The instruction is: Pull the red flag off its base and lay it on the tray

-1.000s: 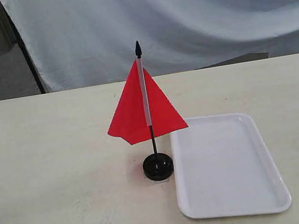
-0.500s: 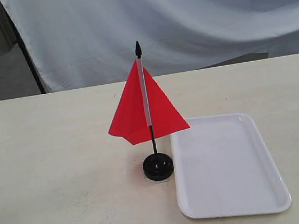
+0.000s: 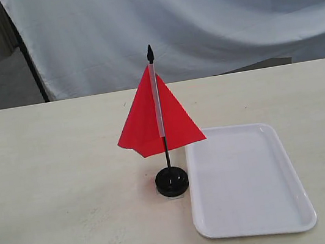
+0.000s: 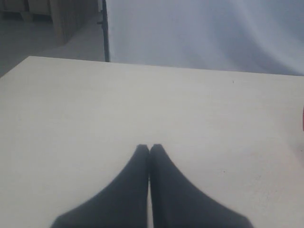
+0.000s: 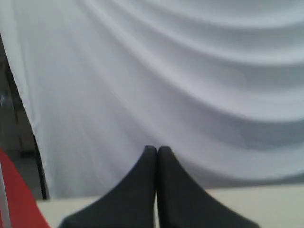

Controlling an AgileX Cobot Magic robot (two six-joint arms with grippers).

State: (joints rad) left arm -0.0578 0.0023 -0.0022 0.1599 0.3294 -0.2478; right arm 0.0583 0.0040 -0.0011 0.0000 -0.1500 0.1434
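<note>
Ahead and aside of the right gripper (image 5: 157, 149), whose tips are pressing together, the red flag (image 3: 157, 119) is standing upright in the base (image 3: 172, 181), just beside the tray (image 3: 245, 177). The left gripper (image 4: 149, 146), likewise closed, is probably sitting farther from it.

Shows only a faint stir in the cloth of the red flag (image 3: 145, 124), with its lower right corner swung a shade toward the right edge of the bench (image 3: 66, 174) and a shade lower, above the far left corner of the tray (image 3: 246, 183), and its lower left corner drawn the same way by even less.
</note>
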